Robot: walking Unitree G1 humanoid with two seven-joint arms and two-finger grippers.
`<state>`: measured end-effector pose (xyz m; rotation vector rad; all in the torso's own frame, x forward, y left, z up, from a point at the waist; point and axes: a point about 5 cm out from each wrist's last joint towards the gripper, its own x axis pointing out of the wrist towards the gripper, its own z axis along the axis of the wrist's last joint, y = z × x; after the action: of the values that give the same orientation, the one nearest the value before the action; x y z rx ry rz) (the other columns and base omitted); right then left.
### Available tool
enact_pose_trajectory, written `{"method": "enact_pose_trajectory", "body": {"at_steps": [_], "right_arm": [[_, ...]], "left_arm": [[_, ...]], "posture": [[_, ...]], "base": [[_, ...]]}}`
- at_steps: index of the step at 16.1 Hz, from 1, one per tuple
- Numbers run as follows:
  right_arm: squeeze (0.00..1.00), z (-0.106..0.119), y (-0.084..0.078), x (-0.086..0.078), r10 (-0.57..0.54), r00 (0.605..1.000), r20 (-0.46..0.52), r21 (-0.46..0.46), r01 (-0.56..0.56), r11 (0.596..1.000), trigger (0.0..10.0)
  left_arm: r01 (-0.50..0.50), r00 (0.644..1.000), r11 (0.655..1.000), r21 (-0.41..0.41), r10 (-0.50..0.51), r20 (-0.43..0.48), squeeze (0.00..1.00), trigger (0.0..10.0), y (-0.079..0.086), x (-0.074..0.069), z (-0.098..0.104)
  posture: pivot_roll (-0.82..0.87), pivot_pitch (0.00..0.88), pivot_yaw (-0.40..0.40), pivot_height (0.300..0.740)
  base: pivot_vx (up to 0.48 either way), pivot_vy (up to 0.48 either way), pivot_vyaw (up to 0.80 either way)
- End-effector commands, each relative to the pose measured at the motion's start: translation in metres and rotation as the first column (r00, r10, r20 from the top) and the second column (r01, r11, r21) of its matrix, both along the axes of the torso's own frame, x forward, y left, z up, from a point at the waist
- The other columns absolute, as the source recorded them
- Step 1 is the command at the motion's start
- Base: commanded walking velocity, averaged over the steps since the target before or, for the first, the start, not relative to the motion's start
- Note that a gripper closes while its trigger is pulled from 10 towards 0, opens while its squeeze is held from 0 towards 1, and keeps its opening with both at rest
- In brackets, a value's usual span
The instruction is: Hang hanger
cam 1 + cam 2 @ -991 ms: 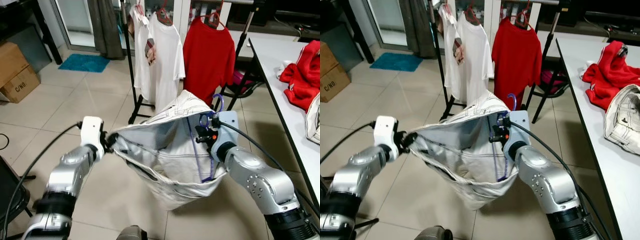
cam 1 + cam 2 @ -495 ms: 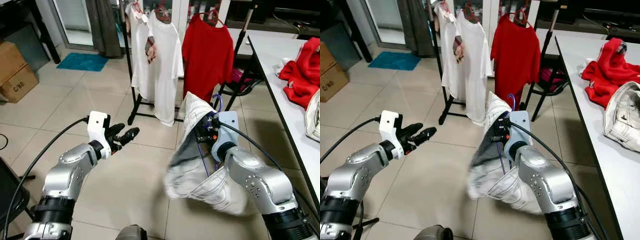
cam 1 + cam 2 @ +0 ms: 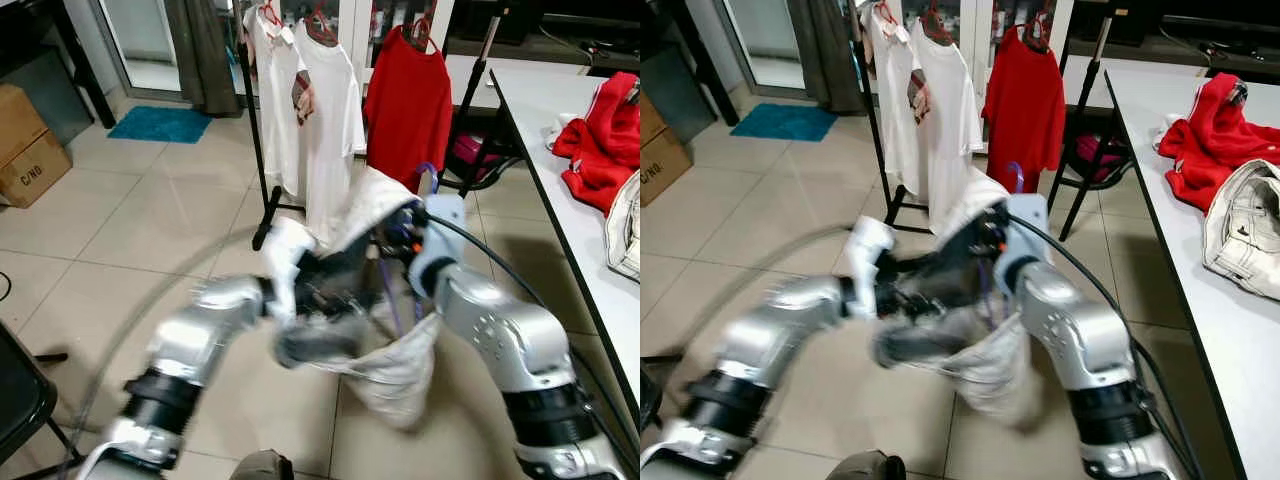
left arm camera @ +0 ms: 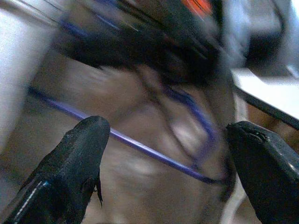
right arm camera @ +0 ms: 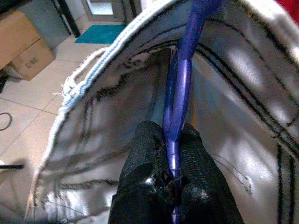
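Observation:
My right gripper (image 5: 170, 175) is shut on the stem of a purple hanger (image 5: 181, 79), held at chest height in front of me. A white garment (image 3: 402, 362) with dark stitching is draped over the hanger and sags below it; the purple hook (image 3: 429, 178) sticks up above my right wrist. My left gripper (image 4: 166, 129) is open, blurred by motion, right against the garment, with the hanger's purple bar (image 4: 140, 147) running between its two black fingertips. In the left eye view the left gripper (image 3: 322, 292) sits just left of the right gripper (image 3: 400, 240).
A black clothes rack (image 3: 252, 120) stands ahead with two white T-shirts (image 3: 325, 110) and a red shirt (image 3: 415, 100) on hangers. A white table (image 3: 555, 125) with a red garment (image 3: 605, 130) runs along the right. A cardboard box (image 3: 25, 150) and a blue mat (image 3: 160, 125) lie far left.
The left gripper let go of the garment's edge, which dropped and now hangs from the hanger. It then swung right, open, up against the garment by the right gripper.

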<state>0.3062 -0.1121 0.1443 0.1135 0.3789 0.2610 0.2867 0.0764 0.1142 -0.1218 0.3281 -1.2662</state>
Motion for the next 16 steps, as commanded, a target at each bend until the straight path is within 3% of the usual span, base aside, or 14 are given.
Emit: {"method": "enact_pose_trajectory", "body": {"at_steps": [1, 4, 6, 8, 13, 16], "right_arm": [[0.00, 0.015, -0.003, 0.004, -0.022, 0.998, 0.054, -0.002, 0.022, 1.000, 10.0], [0.00, 0.025, -0.002, 0.008, -0.061, 0.994, 0.088, -0.024, 0.064, 0.998, 10.0], [0.00, 0.025, -0.003, 0.008, -0.067, 0.993, 0.095, -0.058, 0.072, 0.996, 10.0], [0.00, 0.025, -0.002, 0.008, -0.067, 0.993, 0.092, -0.057, 0.073, 0.996, 10.0], [0.00, 0.037, 0.002, 0.013, -0.063, 0.991, 0.116, -0.033, 0.068, 0.997, 10.0], [0.00, 0.042, 0.004, 0.014, -0.060, 0.990, 0.127, -0.029, 0.064, 0.998, 10.0]], "left_arm": [[0.053, 0.999, 0.998, 0.032, -0.053, -0.013, 0.00, 10.0, 0.000, -0.001, -0.003], [0.222, 0.974, 0.973, 0.065, -0.218, -0.067, 0.00, 10.0, -0.004, -0.007, -0.009], [0.242, 0.969, 0.967, 0.080, -0.237, -0.069, 0.00, 10.0, -0.002, -0.008, -0.010], [0.239, 0.971, 0.966, 0.095, -0.235, -0.054, 0.00, 10.0, -0.002, -0.008, -0.013], [0.120, 0.984, 0.956, 0.266, -0.150, 0.095, 0.00, 10.0, -0.014, 0.001, -0.042], [0.108, 0.986, 0.970, 0.219, -0.133, 0.103, 0.00, 10.0, -0.024, 0.002, -0.045]], "posture": [[0.06, 0.029, 0.006, 0.740], [0.04, 0.030, 0.022, 0.740], [0.04, 0.032, 0.025, 0.740], [0.04, 0.037, 0.024, 0.740], [0.03, 0.044, 0.013, 0.740], [0.03, 0.044, 0.015, 0.740]], "base": [[0.000, 0.000, 0.00], [0.000, 0.000, 0.00], [0.000, 0.000, 0.00], [0.000, 0.000, 0.00], [0.000, 0.000, 0.00], [0.000, 0.000, 0.00]]}}
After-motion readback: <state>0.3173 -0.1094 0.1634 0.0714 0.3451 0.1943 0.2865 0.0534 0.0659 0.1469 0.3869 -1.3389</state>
